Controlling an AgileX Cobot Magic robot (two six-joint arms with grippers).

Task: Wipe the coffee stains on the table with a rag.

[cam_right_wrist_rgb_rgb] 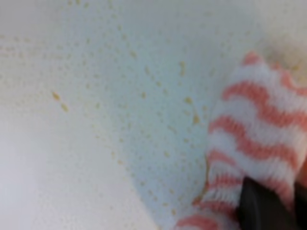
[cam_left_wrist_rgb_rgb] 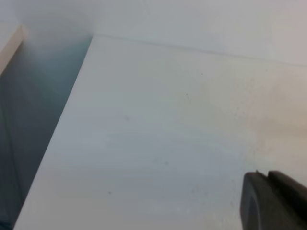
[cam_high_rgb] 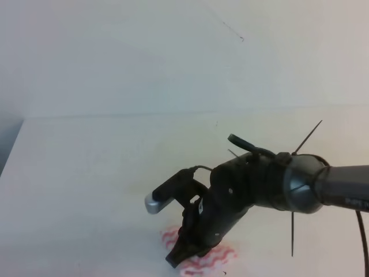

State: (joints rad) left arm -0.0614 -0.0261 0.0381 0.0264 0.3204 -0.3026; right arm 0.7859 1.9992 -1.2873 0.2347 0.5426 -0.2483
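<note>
The rag (cam_high_rgb: 203, 259), white with pink-red wavy stripes, lies on the white table (cam_high_rgb: 86, 173) at the bottom middle. My right gripper (cam_high_rgb: 180, 254) reaches in from the right, points down and is shut on the rag, pressing it to the table. In the right wrist view the rag (cam_right_wrist_rgb_rgb: 259, 139) fills the right side with a dark fingertip (cam_right_wrist_rgb_rgb: 261, 208) on it. The coffee stains (cam_right_wrist_rgb_rgb: 158, 96) show there only as a thin film of small amber droplets left of the rag; no whole blotch shows. Only a dark piece of my left gripper (cam_left_wrist_rgb_rgb: 271, 203) shows over bare table (cam_left_wrist_rgb_rgb: 168, 120).
The table's left edge (cam_high_rgb: 12, 144) drops off to a dark gap, which also shows in the left wrist view (cam_left_wrist_rgb_rgb: 53, 124). A white wall (cam_high_rgb: 173, 57) rises along the table's back edge. Thin black ties stick out of the right arm (cam_high_rgb: 300, 184).
</note>
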